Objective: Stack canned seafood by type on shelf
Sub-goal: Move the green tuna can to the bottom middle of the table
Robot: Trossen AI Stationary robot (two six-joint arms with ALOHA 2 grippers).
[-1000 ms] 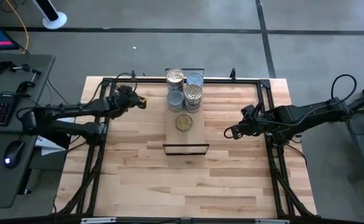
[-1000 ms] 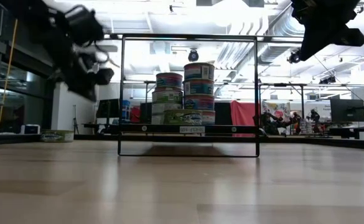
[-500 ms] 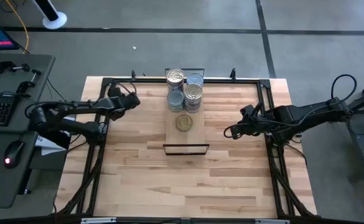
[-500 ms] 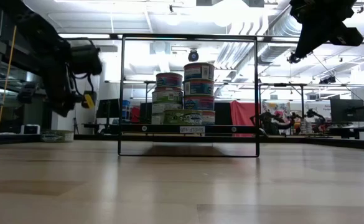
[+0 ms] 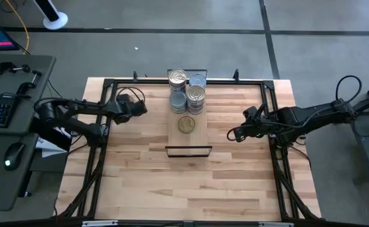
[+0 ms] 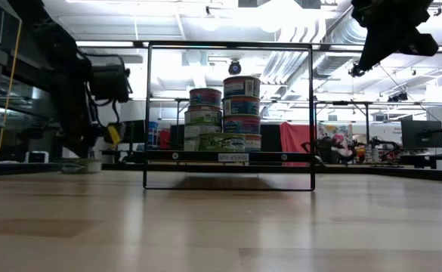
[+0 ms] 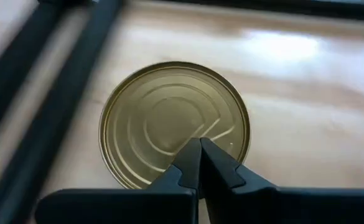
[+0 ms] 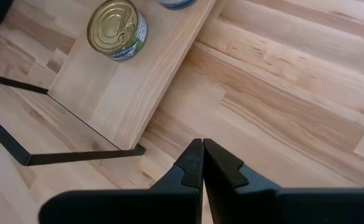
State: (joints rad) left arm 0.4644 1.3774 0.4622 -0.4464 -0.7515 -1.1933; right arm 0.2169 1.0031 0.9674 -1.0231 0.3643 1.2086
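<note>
The left gripper [image 5: 140, 108] hangs to the left of the shelf [image 5: 187, 129], near the far left corner of the table [image 5: 190, 183]. Its 2 fingers [image 7: 197, 165] are pressed together and hold nothing. In the left wrist view a gold tin [image 7: 174, 123] lies flat on the table just in front of the fingertips, beside the black bar of the table frame [image 7: 51, 93] — I cannot tell if the tips touch it. In the high view this tin is hidden under the gripper.

The shelf lies in the middle of the far half of the table, with a black wire frame [image 5: 188, 151] at its near end. On its far part the tins stand in stacks [image 5: 187, 93]: from above, 4 tops show, 2 silver and 2 silver-blue. In the low view the stacks [image 6: 224, 121] are 3 and 4 tins high. A single gold-topped tin [image 5: 186, 124] sits alone on the shelf, nearer than the stacks.

The right gripper [image 5: 233, 134] hangs above the bare table to the right of the shelf, well apart from it. Its fingers [image 8: 203, 162] are together too — nothing is between them. The right wrist view looks toward the single tin [image 8: 117, 28] and the near corner of the shelf [image 8: 129, 87].
</note>
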